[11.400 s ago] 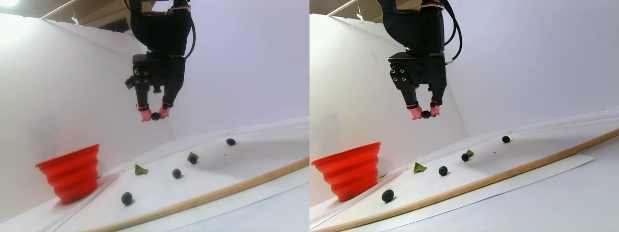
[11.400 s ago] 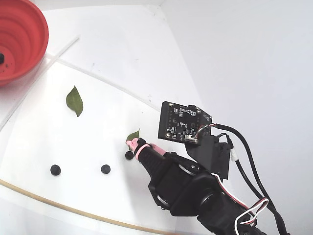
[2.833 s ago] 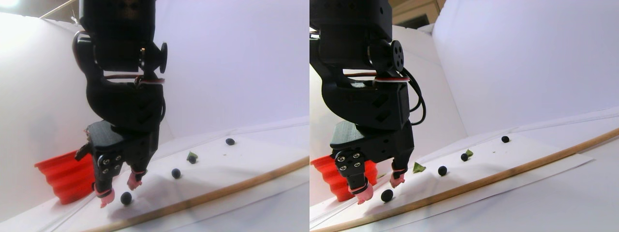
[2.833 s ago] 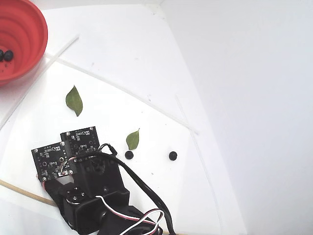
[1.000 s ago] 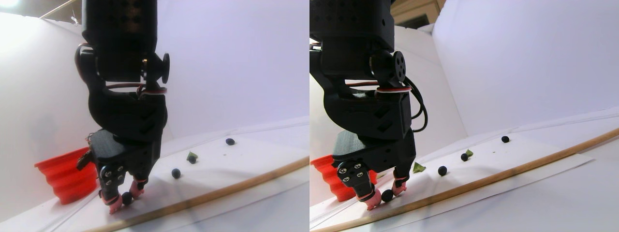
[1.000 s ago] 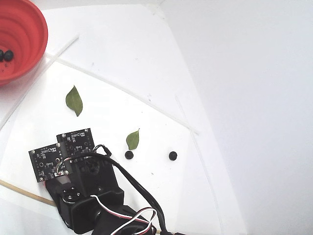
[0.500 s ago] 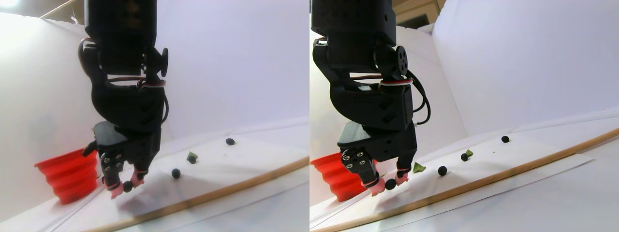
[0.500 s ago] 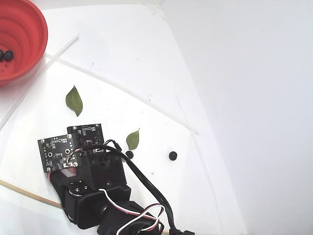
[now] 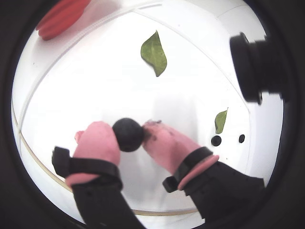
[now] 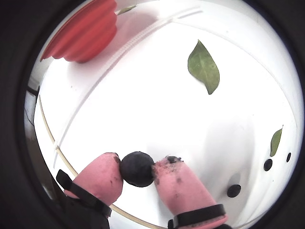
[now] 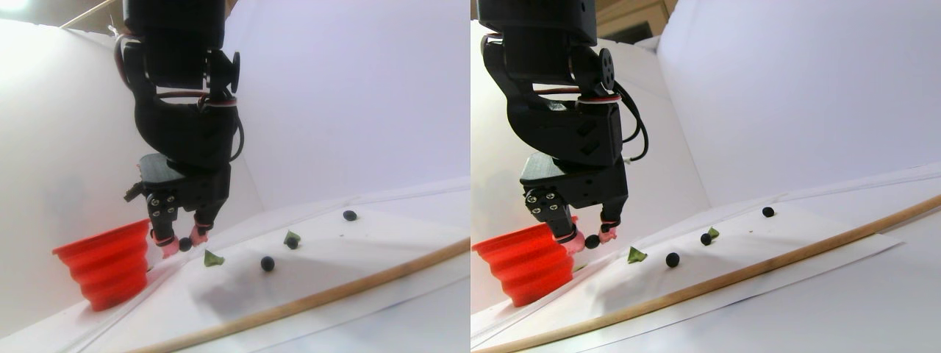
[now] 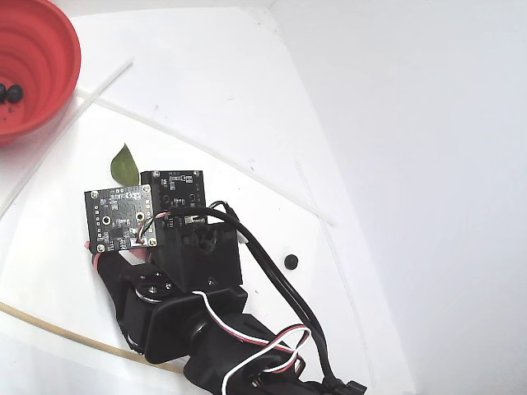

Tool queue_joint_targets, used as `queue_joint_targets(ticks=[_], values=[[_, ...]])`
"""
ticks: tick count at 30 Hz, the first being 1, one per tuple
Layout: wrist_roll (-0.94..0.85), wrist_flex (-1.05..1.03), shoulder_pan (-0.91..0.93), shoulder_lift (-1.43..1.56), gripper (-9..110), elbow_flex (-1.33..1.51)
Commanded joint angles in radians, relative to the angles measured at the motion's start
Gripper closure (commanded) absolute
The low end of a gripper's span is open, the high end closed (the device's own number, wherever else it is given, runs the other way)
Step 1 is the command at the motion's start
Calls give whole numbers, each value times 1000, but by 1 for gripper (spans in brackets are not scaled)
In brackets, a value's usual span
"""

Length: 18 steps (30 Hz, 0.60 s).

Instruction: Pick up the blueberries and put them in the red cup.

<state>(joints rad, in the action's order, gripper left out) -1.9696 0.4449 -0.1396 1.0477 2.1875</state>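
My gripper (image 9: 129,139) is shut on one dark blueberry (image 9: 127,133), pinched between the two pink fingertips (image 10: 100,179). The other wrist view shows the same berry (image 10: 137,169) held above the white sheet. In the stereo pair view the gripper (image 11: 184,245) hangs in the air just right of the red cup's (image 11: 109,263) rim. The red cup (image 12: 37,66) stands at the fixed view's top left, with two blueberries (image 12: 8,92) inside. Loose blueberries (image 11: 267,263) (image 11: 351,215) (image 12: 291,262) lie on the sheet to the right.
Two green leaves (image 9: 154,52) (image 9: 220,121) lie flat on the sheet; one leaf (image 12: 125,167) pokes out beside the arm in the fixed view. A thin wooden stick (image 11: 331,293) edges the sheet's front. White walls stand close behind and to the right.
The gripper shut on the berry that lay nearest the cup and has lifted it off the sheet, rising and moving toward the red cup.
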Motion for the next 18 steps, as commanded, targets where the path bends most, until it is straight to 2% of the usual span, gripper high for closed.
queue_joint_targets(ticks=[1, 18], values=[[23, -23, -64, 163, 90, -9], [78, -106, -156, 325, 90, -11]])
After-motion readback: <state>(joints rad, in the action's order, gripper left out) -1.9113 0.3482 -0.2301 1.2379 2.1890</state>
